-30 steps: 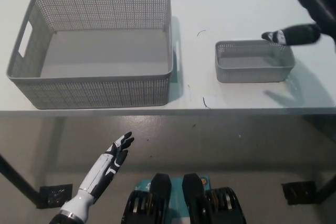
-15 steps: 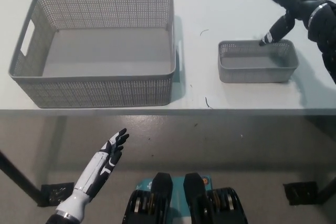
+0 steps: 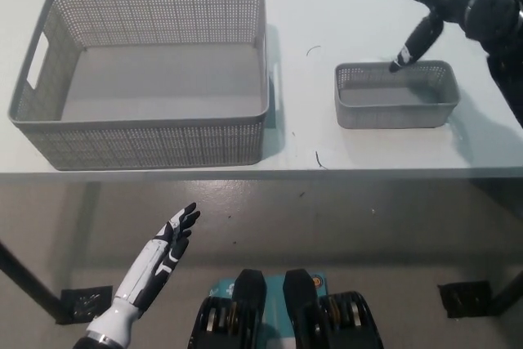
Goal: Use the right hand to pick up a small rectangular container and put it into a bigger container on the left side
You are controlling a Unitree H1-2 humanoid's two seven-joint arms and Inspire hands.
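— Any brand, label or writing to read?

— None that I can make out. Both baskets are plain grey perforated plastic.

— What carries them?

— A white table [image 3: 359,153] with a pale top; a few small dark marks lie on it between the baskets and near the front edge. Below the front edge there is a grey-brown floor and dark table legs.

— Where is the small rectangular container [image 3: 397,95]?

— Toward the right end of the table, near the front edge, upright and empty. The bigger container [image 3: 145,71] sits toward the left end, well apart from it, also empty, with a handle slot in its left wall.

— The right hand [image 3: 417,6]?

— Black, over the small container's far rim, fingers apart; one finger points down to that rim but is still well above it, the others reach out to the left. It holds nothing.

— The left hand [image 3: 173,239]?

— White, resting below the front edge, at the lower left, fingers spread, empty.
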